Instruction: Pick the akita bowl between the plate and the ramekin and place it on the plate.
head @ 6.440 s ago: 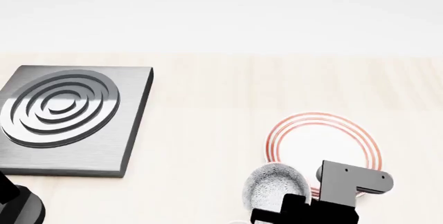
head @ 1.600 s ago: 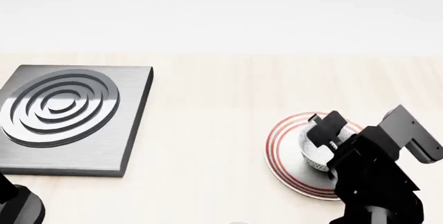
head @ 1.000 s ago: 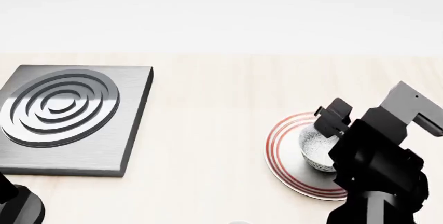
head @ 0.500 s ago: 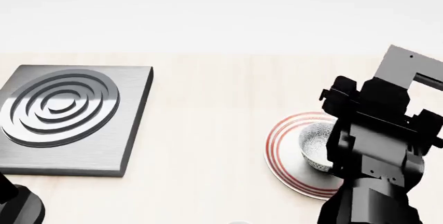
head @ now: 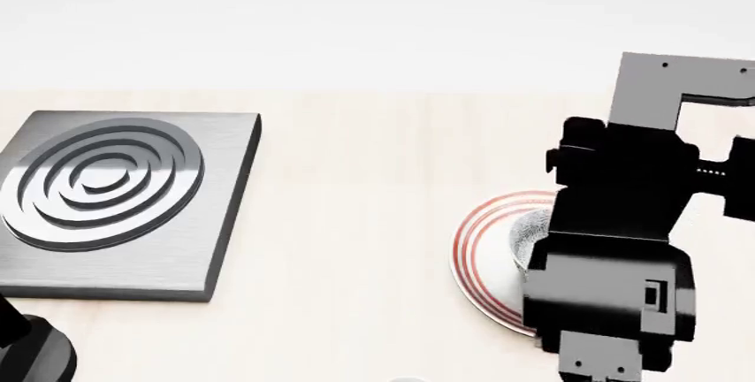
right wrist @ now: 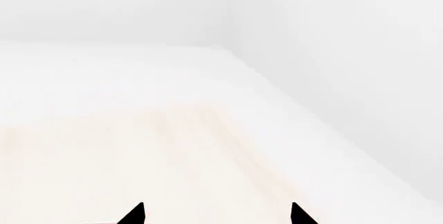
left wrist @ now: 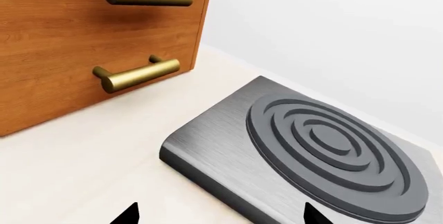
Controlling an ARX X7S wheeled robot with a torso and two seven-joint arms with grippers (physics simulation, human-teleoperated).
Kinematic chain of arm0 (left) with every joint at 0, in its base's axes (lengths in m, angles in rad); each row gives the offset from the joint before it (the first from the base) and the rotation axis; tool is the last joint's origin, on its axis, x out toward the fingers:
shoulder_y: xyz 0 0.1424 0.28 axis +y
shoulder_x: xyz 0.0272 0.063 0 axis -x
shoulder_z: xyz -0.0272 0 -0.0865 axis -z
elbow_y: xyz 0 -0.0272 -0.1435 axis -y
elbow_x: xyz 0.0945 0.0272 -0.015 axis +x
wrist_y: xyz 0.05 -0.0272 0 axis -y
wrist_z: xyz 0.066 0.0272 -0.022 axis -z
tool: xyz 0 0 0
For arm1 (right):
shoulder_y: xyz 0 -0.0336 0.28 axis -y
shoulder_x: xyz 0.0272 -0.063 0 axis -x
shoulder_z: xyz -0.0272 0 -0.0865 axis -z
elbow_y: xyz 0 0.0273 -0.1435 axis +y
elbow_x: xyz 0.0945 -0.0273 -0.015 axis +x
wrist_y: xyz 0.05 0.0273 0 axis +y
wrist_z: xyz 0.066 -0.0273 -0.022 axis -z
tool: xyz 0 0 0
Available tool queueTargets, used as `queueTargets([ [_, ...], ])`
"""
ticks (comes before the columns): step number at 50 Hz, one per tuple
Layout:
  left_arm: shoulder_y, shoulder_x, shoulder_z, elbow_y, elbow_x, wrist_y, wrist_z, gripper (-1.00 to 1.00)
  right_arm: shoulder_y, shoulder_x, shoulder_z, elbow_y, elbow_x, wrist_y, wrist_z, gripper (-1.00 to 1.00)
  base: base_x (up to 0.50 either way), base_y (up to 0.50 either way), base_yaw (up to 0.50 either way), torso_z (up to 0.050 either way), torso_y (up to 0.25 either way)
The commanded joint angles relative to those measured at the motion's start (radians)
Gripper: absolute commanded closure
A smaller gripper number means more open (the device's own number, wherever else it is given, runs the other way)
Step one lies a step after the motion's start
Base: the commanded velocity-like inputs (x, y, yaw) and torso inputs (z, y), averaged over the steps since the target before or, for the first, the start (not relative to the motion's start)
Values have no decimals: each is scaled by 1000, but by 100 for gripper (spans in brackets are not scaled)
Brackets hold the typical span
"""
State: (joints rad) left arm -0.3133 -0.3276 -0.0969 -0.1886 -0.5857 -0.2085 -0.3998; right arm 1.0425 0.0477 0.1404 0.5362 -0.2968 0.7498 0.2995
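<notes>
The akita bowl [head: 530,231], grey-and-white speckled, stands on the plate [head: 478,254], a white plate with red rings; in the head view only their left parts show past my right arm [head: 613,249]. That arm is raised above them. In the right wrist view my right gripper [right wrist: 216,216] is open, with nothing between its fingertips [right wrist: 133,215] and only pale tabletop and wall ahead. In the left wrist view my left gripper [left wrist: 220,216] is open and empty over the table beside the grey slab. The ramekin's rim just shows at the bottom edge of the head view.
A grey square slab with raised concentric rings [head: 118,196] lies at the table's left, also seen close up as the slab [left wrist: 312,146]. A wooden cabinet front with brass handles [left wrist: 138,73] stands beyond it. A white wall closes the far side.
The bowl went from the table beside the plate onto the plate. My right gripper has let go of it and risen, the arm now covering more of the plate.
</notes>
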Motion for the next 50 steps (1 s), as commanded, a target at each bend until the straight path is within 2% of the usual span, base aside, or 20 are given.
queueTargets([
  [1, 3, -2, 2, 4, -1, 2, -2, -100, -137, -3, -134, -306, -61, 88, -56, -100, 0, 0, 0, 0, 0],
  [29, 2, -3, 5, 1, 0, 9, -10, -100, -429, 3, -204, -710, -48, 124, -39, -100, 0, 0, 0, 0, 0],
  [50, 4, -5, 7, 2, -5, 12, -11, -100, -608, 25, -245, -840, -55, 81, 34, -100, 0, 0, 0, 0, 0],
])
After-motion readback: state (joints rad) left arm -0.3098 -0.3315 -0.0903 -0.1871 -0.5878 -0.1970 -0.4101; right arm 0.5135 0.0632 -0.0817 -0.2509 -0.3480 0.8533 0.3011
